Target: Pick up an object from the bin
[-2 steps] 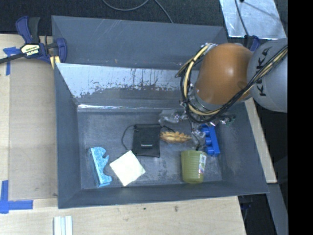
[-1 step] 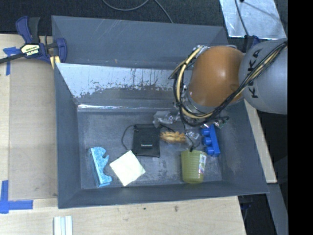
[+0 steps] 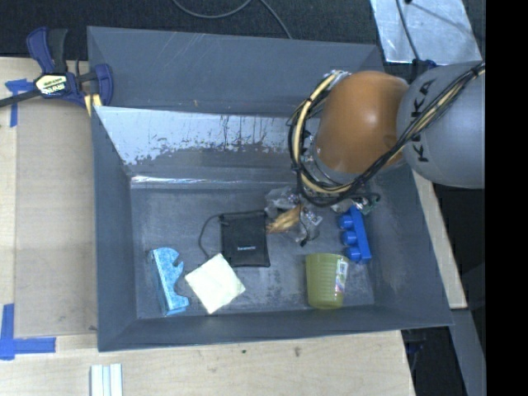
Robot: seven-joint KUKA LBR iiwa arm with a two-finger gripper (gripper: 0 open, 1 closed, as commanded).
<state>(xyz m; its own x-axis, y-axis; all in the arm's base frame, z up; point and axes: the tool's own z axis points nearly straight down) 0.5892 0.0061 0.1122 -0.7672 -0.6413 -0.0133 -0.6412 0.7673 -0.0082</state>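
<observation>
The gripper (image 3: pixel 299 214) hangs low in the bin (image 3: pixel 111 221); I cannot tell whether it is wide or closed. A small tan thing (image 3: pixel 285 219) lies at its tip, just right of the black box (image 3: pixel 245 239). It should centre on that thing, clear of the box.

A black box (image 3: pixel 245 239) with a cord (image 3: pixel 205 231) lies mid-floor, a yellow pad (image 3: pixel 215 283) just beside its near-left corner, a light blue piece (image 3: pixel 169 280) left of that, a green cup (image 3: pixel 325 280) and blue block (image 3: pixel 355 234) rightward.
</observation>
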